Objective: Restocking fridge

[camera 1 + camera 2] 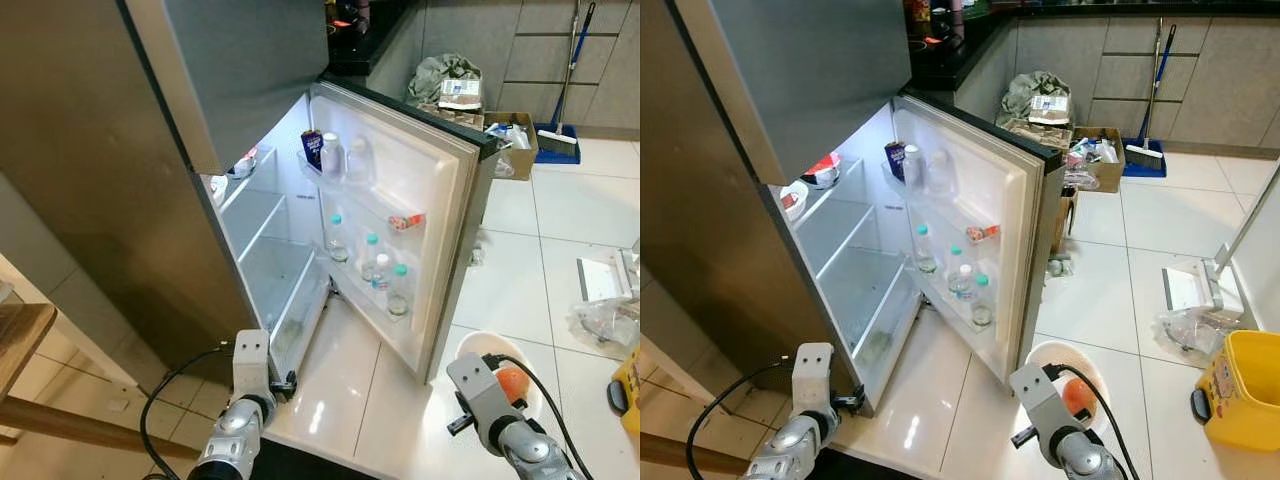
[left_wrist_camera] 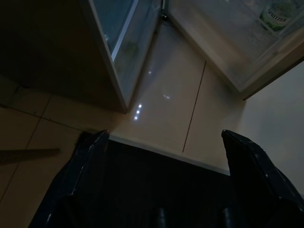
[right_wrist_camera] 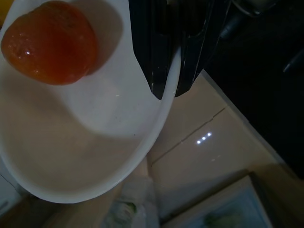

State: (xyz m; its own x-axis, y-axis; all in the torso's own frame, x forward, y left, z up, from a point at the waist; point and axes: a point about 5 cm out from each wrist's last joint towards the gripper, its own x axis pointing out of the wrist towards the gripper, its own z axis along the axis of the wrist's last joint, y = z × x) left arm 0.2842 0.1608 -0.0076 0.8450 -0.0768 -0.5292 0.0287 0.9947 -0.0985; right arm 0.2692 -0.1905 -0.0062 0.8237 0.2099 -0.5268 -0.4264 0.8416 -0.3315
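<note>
Right gripper clenched on thin rim of round white bowl, smooth, glossy, held low at near right, just right of open fridge door. Round orange fruit, shiny skin, lies inside bowl. Left gripper released, black fingers spread wide, low above pale glossy floor tiles near fridge base. Clear plastic bottles upright in door shelf.

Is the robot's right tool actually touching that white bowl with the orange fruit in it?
Touching. In the right wrist view, the right tool has its two black fingers closed over the white bowl's rim, pinching it, with the orange fruit lying inside.
</note>
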